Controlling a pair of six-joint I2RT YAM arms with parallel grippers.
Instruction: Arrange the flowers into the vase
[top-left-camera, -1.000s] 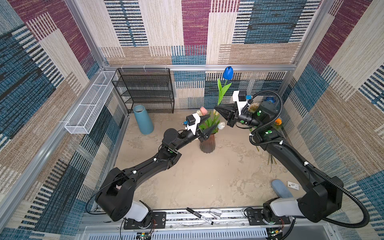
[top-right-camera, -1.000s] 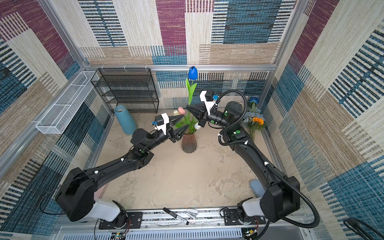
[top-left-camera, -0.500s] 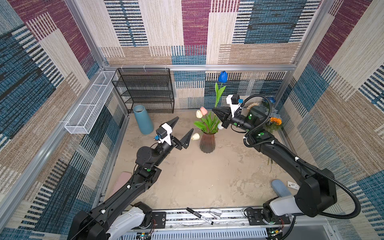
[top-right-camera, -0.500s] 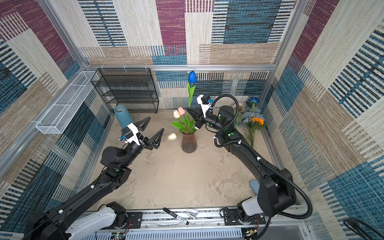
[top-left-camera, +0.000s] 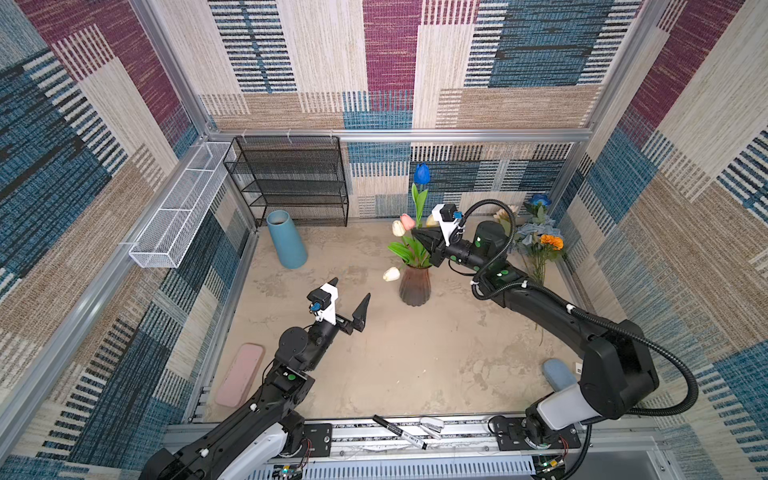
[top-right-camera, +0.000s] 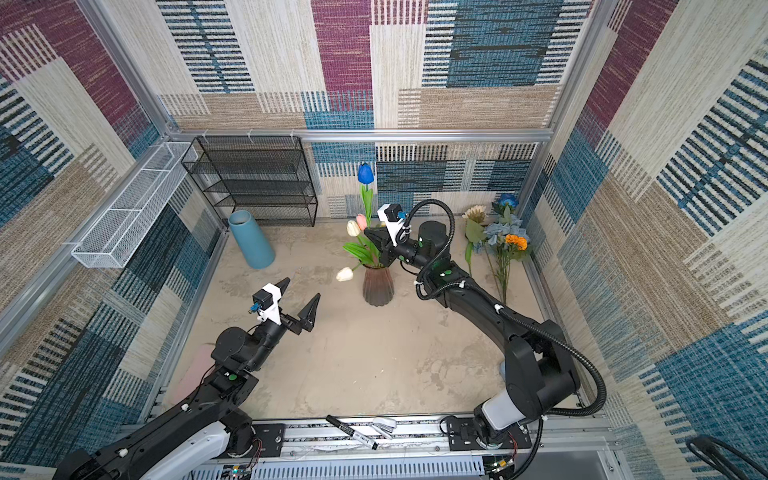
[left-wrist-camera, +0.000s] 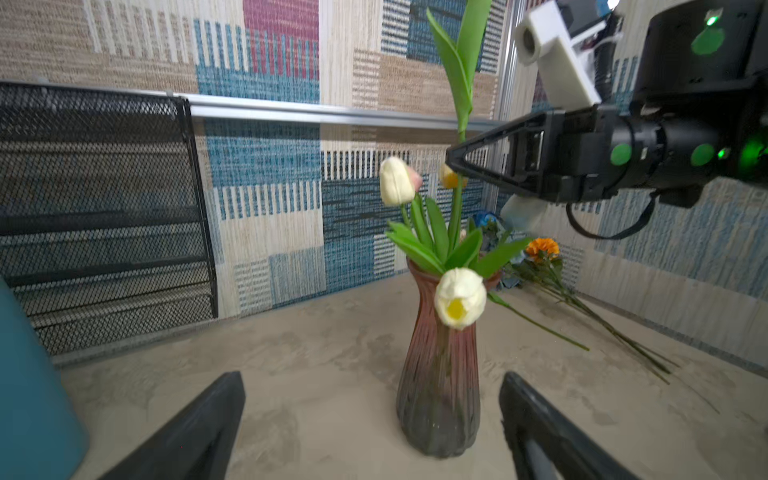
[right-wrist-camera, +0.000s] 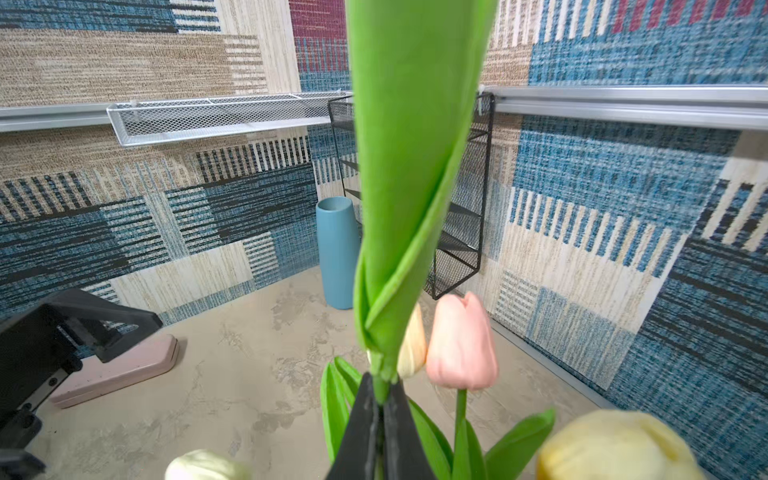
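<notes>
The right gripper (right-wrist-camera: 380, 405) is shut tight on the green stem of the blue tulip (top-left-camera: 422, 173). The tulip stands up tall, bloom on top, over the vase (top-left-camera: 414, 286). The left gripper (top-left-camera: 351, 289) is wide open and holds nothing.

The ribbed vase (left-wrist-camera: 436, 374) looks like tinted glass, glossy and see-through, while the blue cylinder vase (top-left-camera: 286, 241) is smooth and matt. The blue tulip (top-left-camera: 422, 174) has a leaf (right-wrist-camera: 411, 166) that looks like matt cloth, and the pink tulip (right-wrist-camera: 461, 345) looks soft and satiny. The walls (top-left-camera: 390, 54) are rough woven carpet, the rails (top-left-camera: 415, 135) brushed metal, the rack (top-left-camera: 291, 183) black wire mesh — the desk (top-left-camera: 415, 353) is matt and mottled like stone.
</notes>
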